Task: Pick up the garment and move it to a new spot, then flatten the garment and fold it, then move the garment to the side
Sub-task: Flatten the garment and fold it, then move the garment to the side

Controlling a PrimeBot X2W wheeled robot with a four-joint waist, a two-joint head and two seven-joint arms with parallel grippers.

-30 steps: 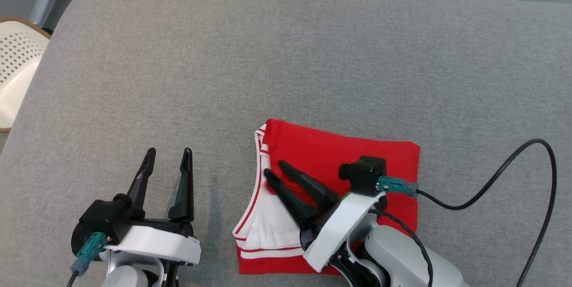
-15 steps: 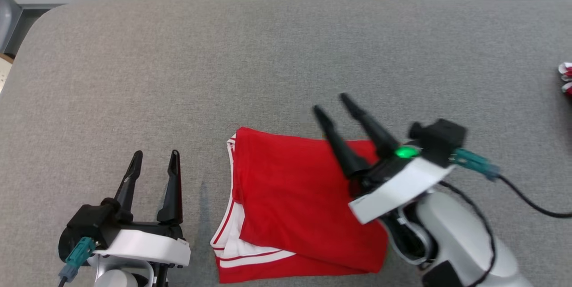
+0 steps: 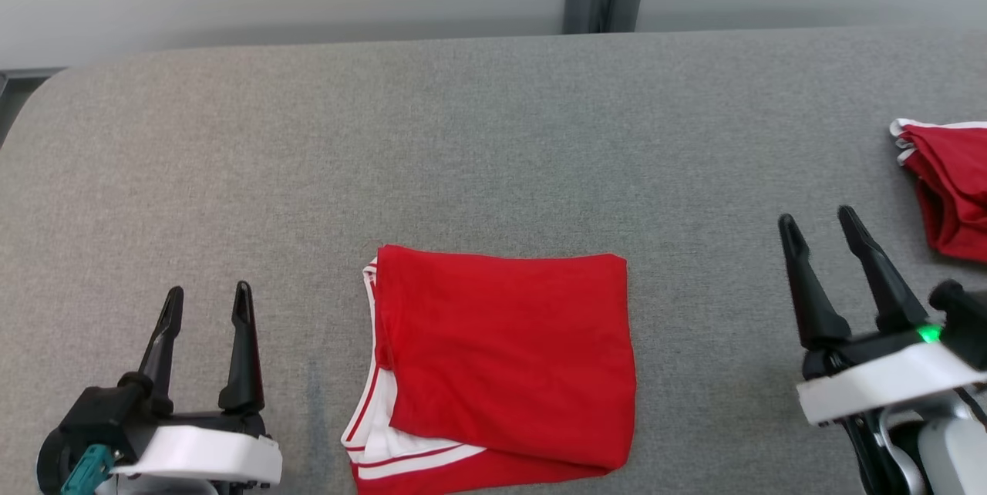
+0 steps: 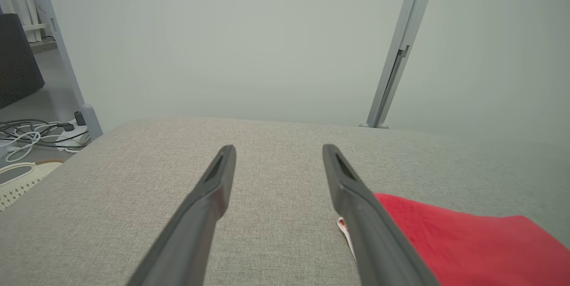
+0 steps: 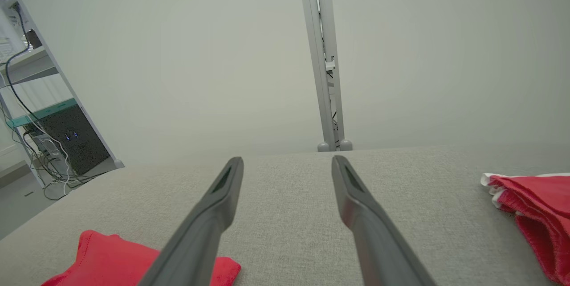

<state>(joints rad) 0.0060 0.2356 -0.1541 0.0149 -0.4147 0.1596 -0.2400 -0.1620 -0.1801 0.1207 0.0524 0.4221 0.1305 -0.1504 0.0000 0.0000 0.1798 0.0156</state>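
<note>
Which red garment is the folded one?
The centre garment, a flat rectangle with squared edges; the right-edge garment looks bunched.

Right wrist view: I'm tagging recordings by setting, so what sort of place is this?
Probably a robotics lab: a grey fabric-covered table, a metal frame post, and an equipment rack with loose cables.

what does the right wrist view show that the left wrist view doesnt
Right wrist view: a second red garment at its right edge, a cabled shelf at its left. Left wrist view: floor cables at its left. Both: the folded red garment, the grey cushioned surface, a grey post, and that arm's own open claw, the left claw and the right claw.
</note>
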